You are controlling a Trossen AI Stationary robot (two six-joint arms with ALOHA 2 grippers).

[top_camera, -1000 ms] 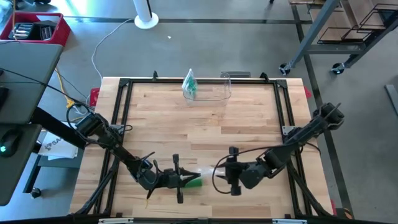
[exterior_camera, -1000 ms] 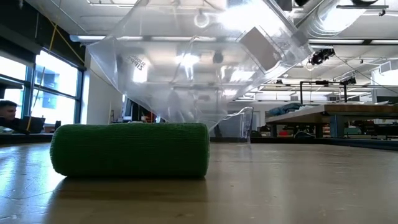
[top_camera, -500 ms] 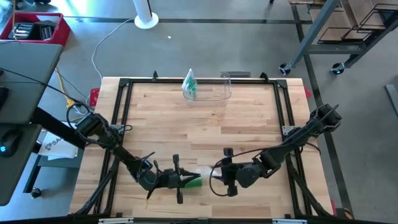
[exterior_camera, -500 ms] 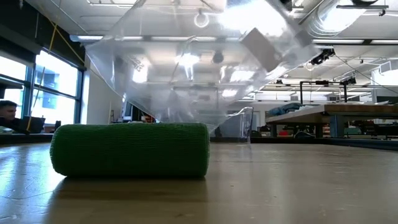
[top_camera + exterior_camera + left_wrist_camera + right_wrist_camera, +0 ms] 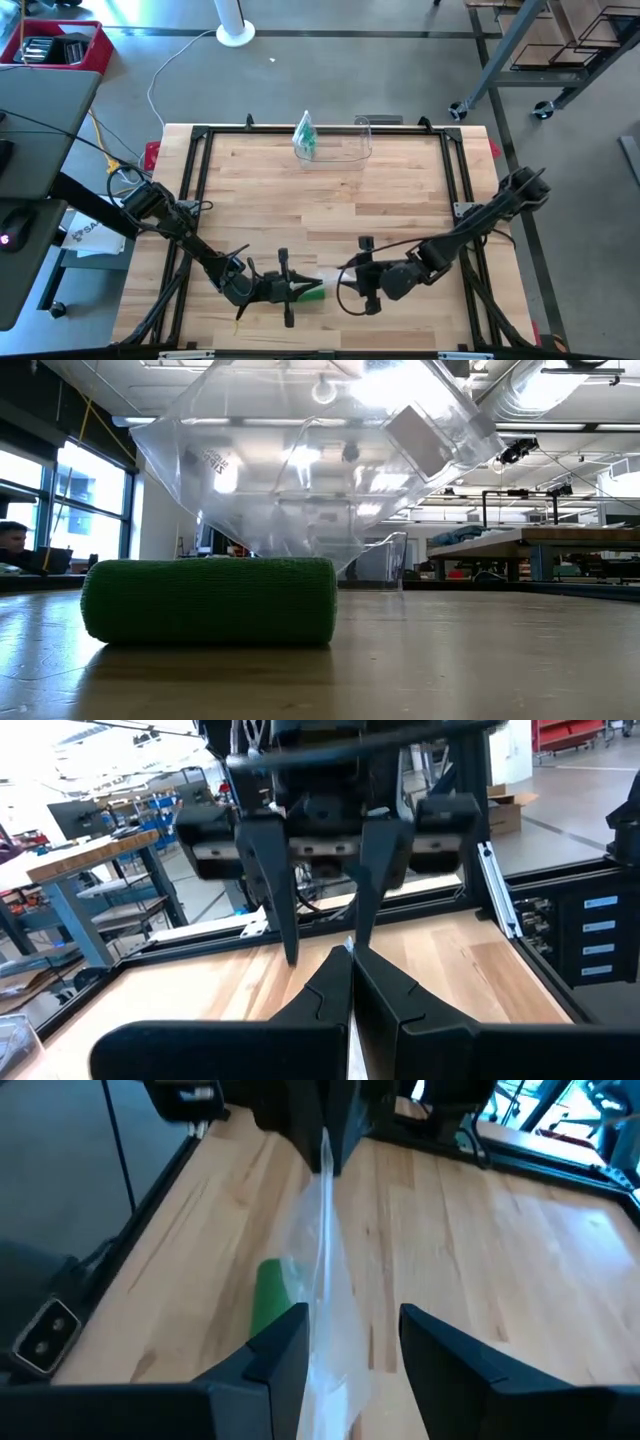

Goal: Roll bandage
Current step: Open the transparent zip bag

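A green bandage roll (image 5: 210,600) lies on its side on the table near the near edge; it also shows in the high view (image 5: 314,295) and the right wrist view (image 5: 268,1295). A clear plastic bag (image 5: 320,470) hangs above it. My left gripper (image 5: 300,290) is shut on the bag's edge. My right gripper (image 5: 345,283) is open and faces it from the right. Its fingers (image 5: 290,1342) stand on either side of the bag's hanging part (image 5: 325,1280). I cannot tell whether they touch it. My left gripper pinches a thin edge of the clear bag (image 5: 347,946) between its two shut fingers, only at their free ends. The fingers come in level, from the table's left. The bag hangs from them, spread out above the green roll and tilted.
A clear container (image 5: 345,145) with a green-and-white item (image 5: 305,138) stands at the table's far edge. A black frame rail (image 5: 195,180) runs around the table. Bare wood lies between the far container and the grippers.
My right gripper has moved a little toward the table's left, closer to the bag and my left gripper. The bag has swayed slightly above the roll. The roll has stayed where it was.
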